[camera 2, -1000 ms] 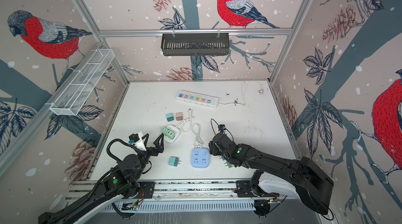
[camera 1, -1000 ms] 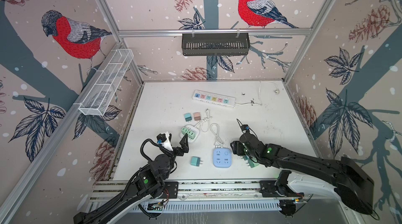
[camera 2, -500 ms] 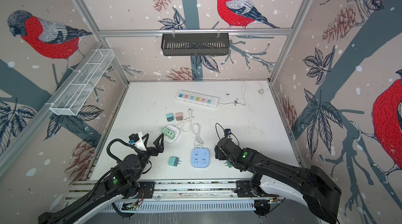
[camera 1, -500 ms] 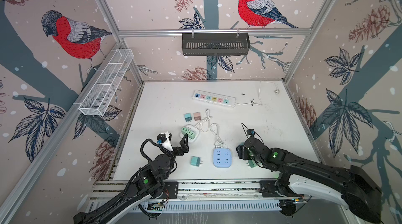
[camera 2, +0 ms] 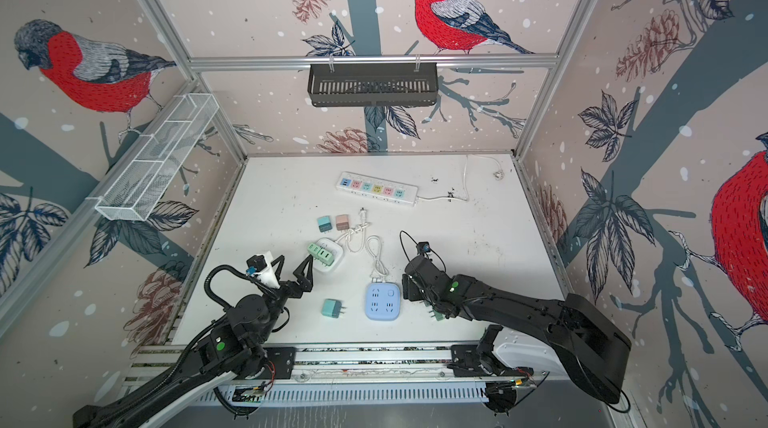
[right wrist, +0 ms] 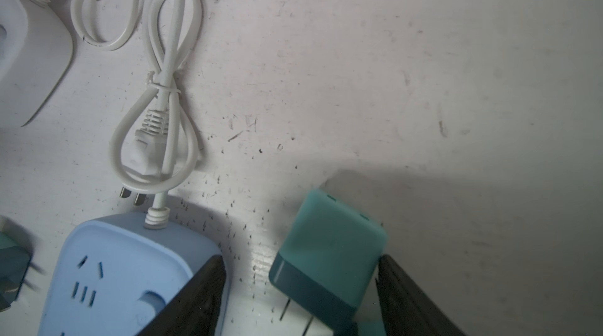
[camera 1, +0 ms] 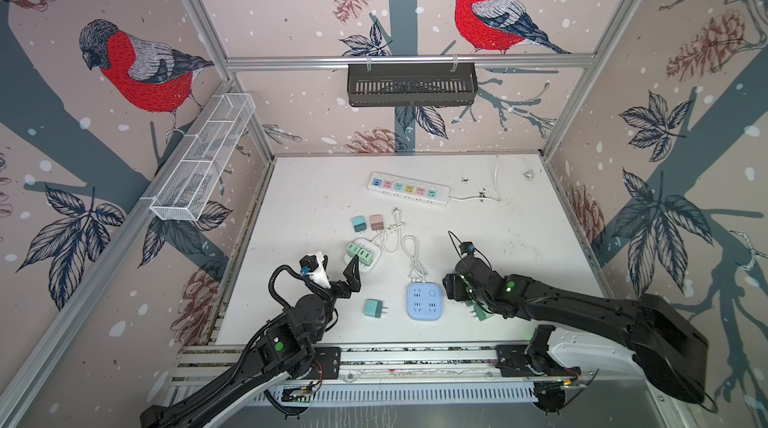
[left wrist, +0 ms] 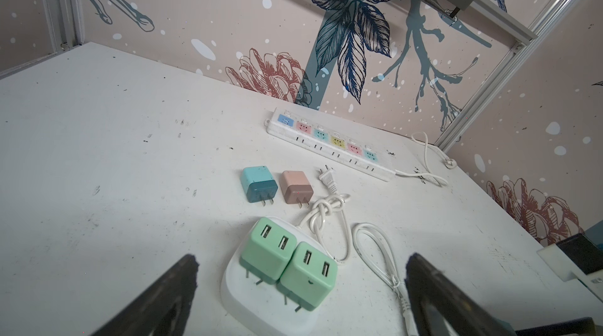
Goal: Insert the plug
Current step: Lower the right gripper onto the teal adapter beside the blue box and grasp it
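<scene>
- Teal charger plug point(right wrist: 329, 246): sat low at the desk point(camera 1: 519, 218), seemingly resting on it, toward the near edge and just right of the blue socket cube point(camera 1: 424, 301). Two prongs showed on its darker end.
- Handling, as judged: a light, rigid block of smooth plastic, likely slippery and apt to twist. Best taken across its two flat sides, clear of the thin prongs, which could bend.
- Right jaws: about three-quarters open and straddling the plug. One looked to touch its side, the other stood off with a gap, so no closed grip was seen.
- Left jaws: wide open and empty, near the white socket base point(left wrist: 248, 301) carrying two green chargers point(left wrist: 267, 252).
- Room: bare desk lay right and far of the plug.
- Edges: the cube's wall was close on the left, with its tied white cord point(right wrist: 163, 89) on the far side. A second teal plug point(camera 1: 373, 307) lay left of the cube, and the front rail point(camera 1: 415, 357) ran close on the near side.
</scene>
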### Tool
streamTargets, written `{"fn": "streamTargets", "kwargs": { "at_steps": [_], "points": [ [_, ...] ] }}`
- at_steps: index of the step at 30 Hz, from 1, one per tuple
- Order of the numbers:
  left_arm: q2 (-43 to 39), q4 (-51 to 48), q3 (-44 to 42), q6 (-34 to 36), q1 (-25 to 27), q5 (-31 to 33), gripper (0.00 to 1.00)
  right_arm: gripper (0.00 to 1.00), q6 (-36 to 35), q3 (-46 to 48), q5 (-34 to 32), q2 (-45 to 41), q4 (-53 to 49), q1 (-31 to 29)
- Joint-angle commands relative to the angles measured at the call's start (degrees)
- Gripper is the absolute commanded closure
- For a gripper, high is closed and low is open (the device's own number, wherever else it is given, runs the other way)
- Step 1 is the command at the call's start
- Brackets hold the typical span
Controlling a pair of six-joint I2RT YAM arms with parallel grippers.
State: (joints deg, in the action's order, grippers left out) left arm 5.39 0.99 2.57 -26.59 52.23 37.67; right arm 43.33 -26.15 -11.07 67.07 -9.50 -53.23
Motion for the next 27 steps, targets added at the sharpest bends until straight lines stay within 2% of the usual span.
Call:
{"fn": "streamTargets", "kwargs": {
  "at_steps": [1, 4, 13, 27],
  "points": [
    [0.02, 2.35, -0.08, 0.1, -0.02, 0.87, 0.02, 0.27, -1.36, -1.46, -0.44, 1.79, 2.23, -0.05],
    [-0.03, 2.36, -0.06, 0.13, -0.03, 0.83, 0.02, 0.28, -1.41, -2.14, -0.82, 3.86, 2.38, -0.72],
    [-0.01, 2.36, -0.09, 0.06, -0.02, 1.04, 0.01, 0.3, 0.49, -3.82, -7.71, 7.24, -1.4, -4.86],
    [0.11, 2.21, 0.05, -0.06, -0.02, 1.27, 0.02, 0.46, 1.49, -6.62, -12.57, 14.8, -3.44, -8.51]
  ]
}}
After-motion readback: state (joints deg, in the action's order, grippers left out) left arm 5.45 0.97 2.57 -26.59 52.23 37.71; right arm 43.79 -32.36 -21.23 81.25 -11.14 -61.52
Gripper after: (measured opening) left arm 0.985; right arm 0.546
